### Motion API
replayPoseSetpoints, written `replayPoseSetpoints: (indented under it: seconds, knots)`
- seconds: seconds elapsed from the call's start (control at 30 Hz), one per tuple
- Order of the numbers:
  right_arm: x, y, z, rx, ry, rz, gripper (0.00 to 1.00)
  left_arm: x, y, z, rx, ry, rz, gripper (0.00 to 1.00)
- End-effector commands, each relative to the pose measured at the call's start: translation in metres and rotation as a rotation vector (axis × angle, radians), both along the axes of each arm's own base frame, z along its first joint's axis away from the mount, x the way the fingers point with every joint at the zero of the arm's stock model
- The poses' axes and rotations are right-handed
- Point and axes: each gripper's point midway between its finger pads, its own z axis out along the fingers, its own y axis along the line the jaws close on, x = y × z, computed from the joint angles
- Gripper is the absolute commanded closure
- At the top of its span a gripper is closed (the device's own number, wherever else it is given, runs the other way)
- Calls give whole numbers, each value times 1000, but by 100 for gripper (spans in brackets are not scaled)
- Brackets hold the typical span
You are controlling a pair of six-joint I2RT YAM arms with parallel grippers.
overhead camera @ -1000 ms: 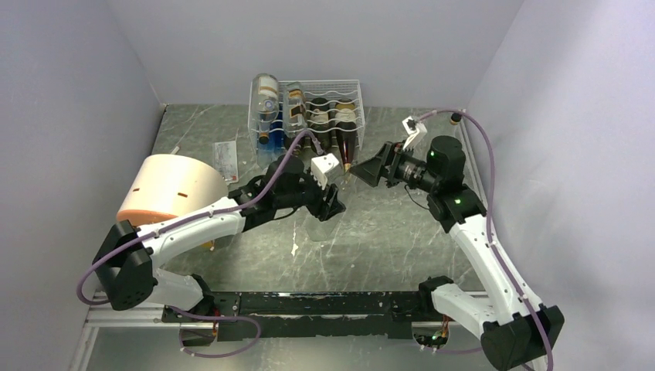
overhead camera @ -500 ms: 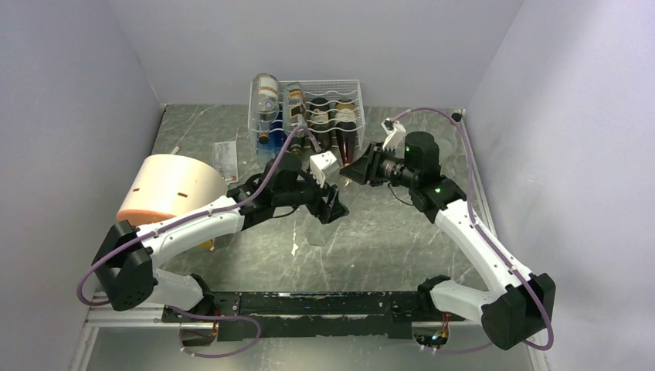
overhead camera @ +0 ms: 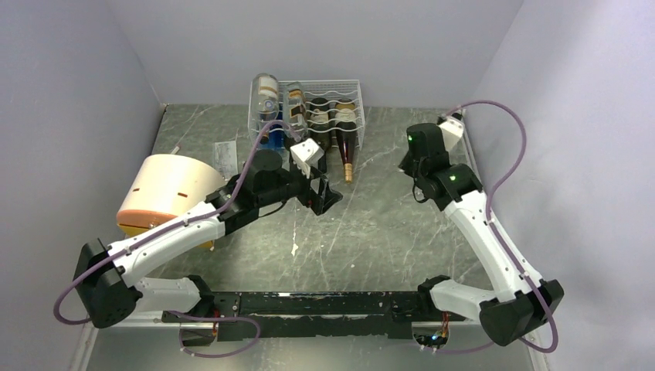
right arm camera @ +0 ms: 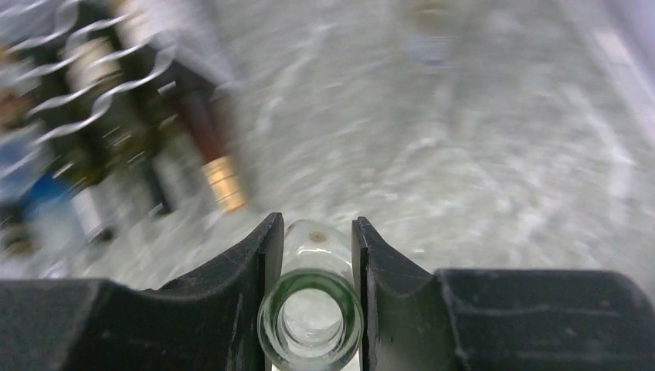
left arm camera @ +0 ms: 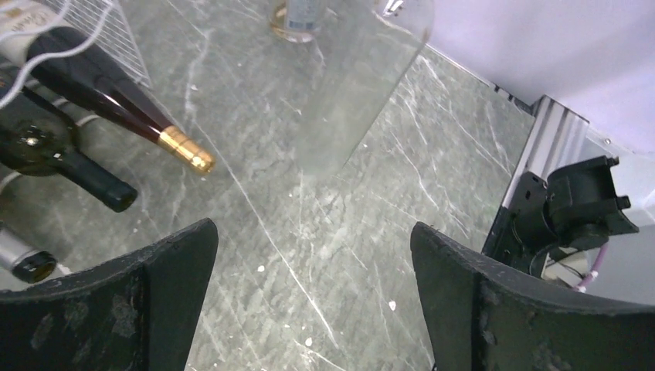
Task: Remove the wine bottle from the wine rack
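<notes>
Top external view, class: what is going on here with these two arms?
The right end effector is shut on the neck of a clear glass bottle, holding it to the right of the white wire wine rack. The left end effector is open and empty above the grey marbled table in front of the rack. Several dark glass bottles lie in the rack.

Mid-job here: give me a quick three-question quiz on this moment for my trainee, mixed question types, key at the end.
1. True or false: the left gripper is shut on a bottle.
2. What sits between the right gripper's fingers? A) the neck of a clear glass bottle B) a metal spoon C) nothing
3. Fill in: the dark red glass bottle poking out of the white wire rack has a ___ cap.
Key: 1 false, it is open and empty; 2 A; 3 gold.
</notes>
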Motion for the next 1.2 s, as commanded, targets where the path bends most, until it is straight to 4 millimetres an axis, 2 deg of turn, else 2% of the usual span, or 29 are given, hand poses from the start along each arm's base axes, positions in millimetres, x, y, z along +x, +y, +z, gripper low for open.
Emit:
replayPoseSetpoints:
  seconds: [0.0, 0.13, 0.23, 0.4, 0.6, 0.77, 0.93, 1.17]
  knots:
    - [-21, -101, 9, -239, -7, -540, 100, 15, 16, 18, -17, -74, 104, 2]
    - [-17, -139, 5, -238, 3, -677, 100, 17, 23, 24, -12, -96, 131, 3]
    - [-4, -160, -2, -178, -22, -703, 100, 17, 28, 29, -15, -115, 146, 4]
    - [6, -188, -6, -161, -41, -834, 100, 21, 39, 36, -8, -152, 193, 4]
    - [30, -196, -14, -132, -49, -898, 100, 20, 46, 45, -17, -180, 213, 4]
    - [48, -203, -21, -197, -37, -913, 100, 21, 48, 48, -17, -192, 221, 4]
    - [58, -206, -32, -222, -13, -922, 100, 20, 48, 48, -15, -195, 213, 4]
    - [72, -207, -35, -222, -4, -930, 100, 20, 45, 43, -6, -185, 203, 5]
